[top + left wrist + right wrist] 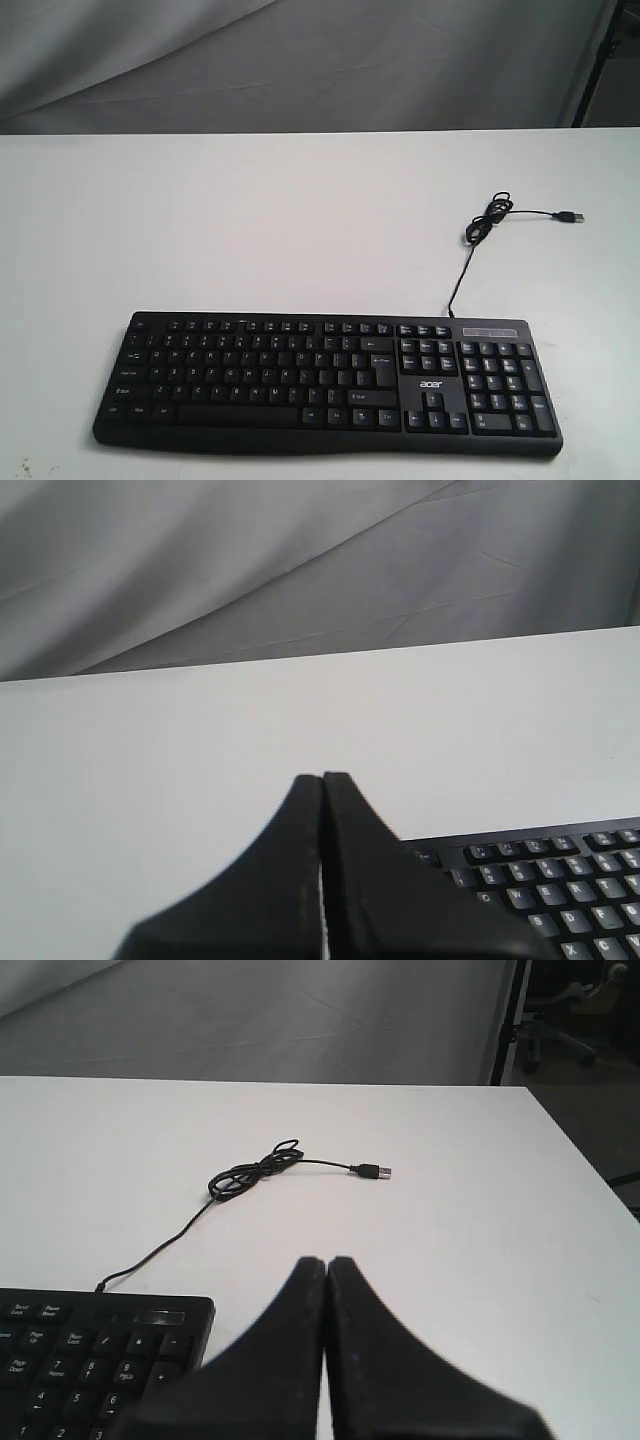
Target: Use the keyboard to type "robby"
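One keyboard lies at 6 o'clock on the white table. Its long axis runs 9 to 3 o'clock, number pad at the 3 o'clock end, space-bar edge at 6 o'clock. A white "acer" logo sits above the arrow keys. The cable leaves toward 12 o'clock. The left gripper and right gripper each show fingers pressed together, empty.

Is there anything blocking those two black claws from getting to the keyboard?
Nothing visible. The keyboard lies uncovered; its cable trails off behind it. The left gripper and right gripper, both shut, sit near its ends.
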